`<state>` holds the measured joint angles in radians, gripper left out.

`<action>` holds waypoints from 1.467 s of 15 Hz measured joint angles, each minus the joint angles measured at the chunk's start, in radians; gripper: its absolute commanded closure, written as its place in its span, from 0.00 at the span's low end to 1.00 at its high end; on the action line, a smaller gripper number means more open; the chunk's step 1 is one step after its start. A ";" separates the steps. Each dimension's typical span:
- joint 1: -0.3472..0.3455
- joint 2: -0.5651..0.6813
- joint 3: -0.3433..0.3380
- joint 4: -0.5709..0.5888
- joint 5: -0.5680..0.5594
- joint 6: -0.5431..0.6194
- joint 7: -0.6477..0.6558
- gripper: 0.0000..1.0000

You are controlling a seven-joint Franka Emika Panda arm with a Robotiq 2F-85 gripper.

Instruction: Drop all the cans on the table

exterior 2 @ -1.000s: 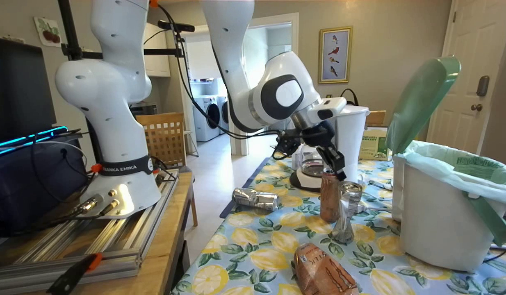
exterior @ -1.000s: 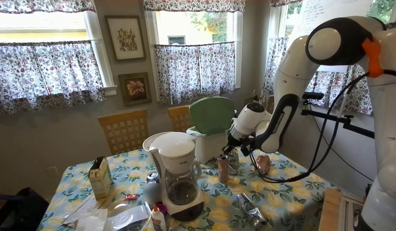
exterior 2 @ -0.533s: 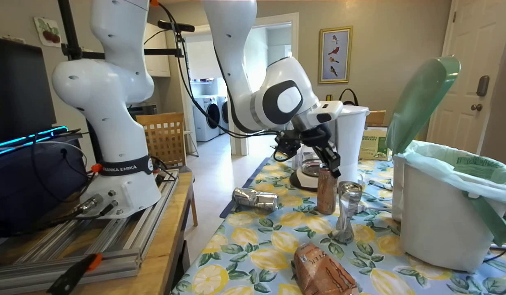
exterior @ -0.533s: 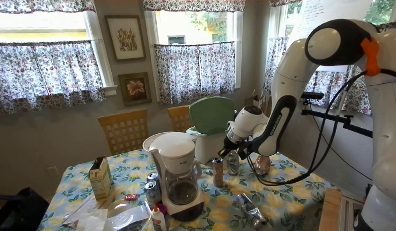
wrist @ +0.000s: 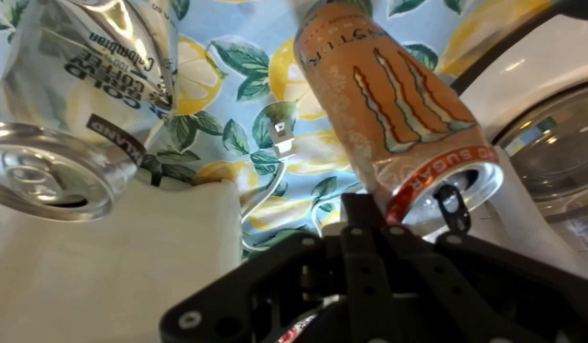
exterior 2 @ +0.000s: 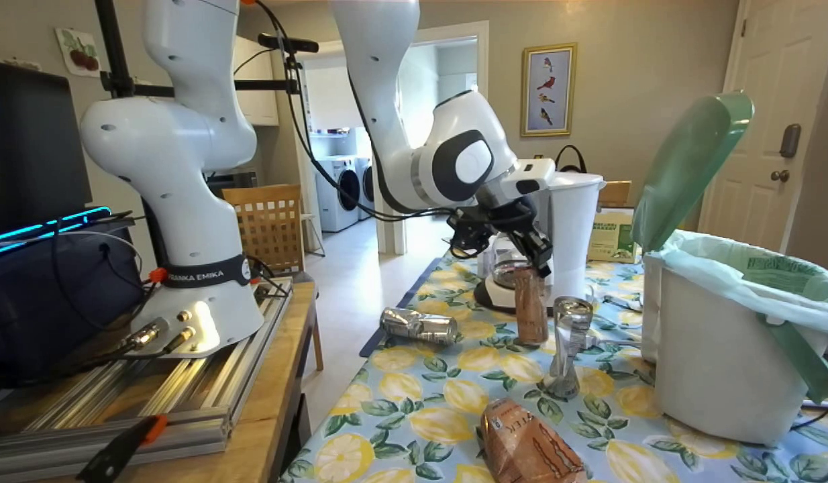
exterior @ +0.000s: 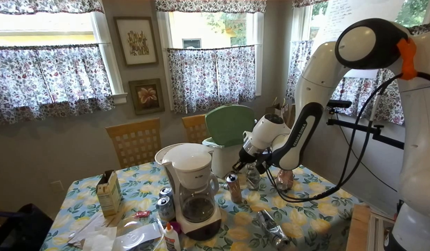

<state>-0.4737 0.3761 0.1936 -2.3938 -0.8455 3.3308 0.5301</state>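
My gripper (exterior: 237, 167) is at the top of an upright orange can (exterior: 235, 190), also in an exterior view (exterior 2: 531, 308). In the wrist view the black fingers (wrist: 370, 209) are together, with nothing seen between them, against the can's red rim (wrist: 413, 186). This can leans away from the gripper. A pinched silver can (wrist: 108, 71) stands beside it. A crushed orange can (exterior 2: 531, 443) and a silver can (exterior 2: 419, 325) lie on the flowery table (exterior 2: 414, 389). Two more cans (exterior: 165, 208) stand beside the coffee maker.
The white coffee maker (exterior: 192, 174) stands beside the orange can. A pale bin (exterior 2: 729, 362) with a raised green lid (exterior 2: 696, 168) stands behind the cans. A small box (exterior: 108, 195), a glue bottle (exterior: 171, 238) and papers are farther off. A white cable (wrist: 270, 190) lies near the bin.
The gripper has moved toward the coffee maker and pushed the upright orange can that way. The can has slid and tilted. The other cans have not moved.
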 measured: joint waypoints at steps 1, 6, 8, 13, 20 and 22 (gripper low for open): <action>-0.025 0.000 0.035 -0.006 -0.009 0.000 -0.001 1.00; -0.179 0.002 0.219 -0.046 -0.048 -0.076 -0.013 1.00; -0.223 -0.004 0.248 -0.047 -0.048 -0.118 -0.029 1.00; -0.278 -0.075 0.234 -0.045 -0.047 -0.173 -0.040 1.00; -0.011 -0.108 -0.051 -0.042 0.341 -0.196 -0.369 1.00; 0.064 -0.108 -0.115 -0.042 0.440 -0.204 -0.451 1.00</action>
<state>-0.4099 0.2678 0.0781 -2.4359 -0.4056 3.1263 0.0792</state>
